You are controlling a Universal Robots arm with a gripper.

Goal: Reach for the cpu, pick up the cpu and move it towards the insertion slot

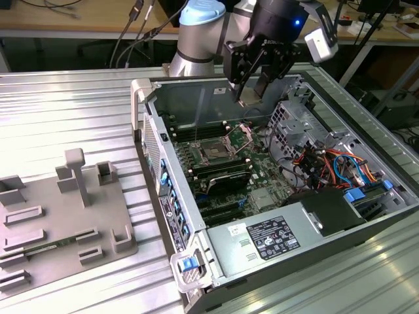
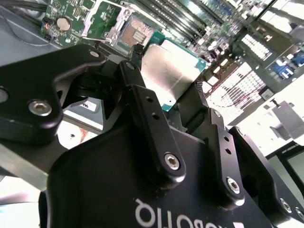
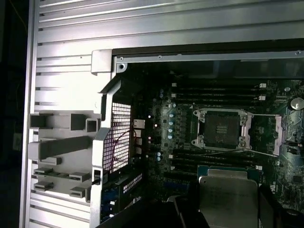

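Observation:
My gripper (image 1: 251,91) hangs over the back of the open computer case, shut on the cpu (image 1: 248,97). In the second wrist view the cpu (image 2: 171,71), a silvery plate with a green rim, sits clamped between the black fingers (image 2: 142,102). The insertion slot (image 1: 214,152) lies open on the green board below and toward the exterior view's left of the gripper, its metal frame flipped up. In both wrist views the insertion slot (image 2: 135,33) (image 3: 222,129) shows a dark square centre just beyond the held cpu (image 3: 228,190).
A grey plastic tray (image 1: 59,216) with recesses and posts lies on the ribbed table at the exterior view's left. Inside the case are a power supply (image 1: 275,235), a metal drive cage (image 1: 298,121), loose cables (image 1: 327,163) and black memory slots (image 1: 222,176). The case wall (image 1: 167,176) stands between tray and board.

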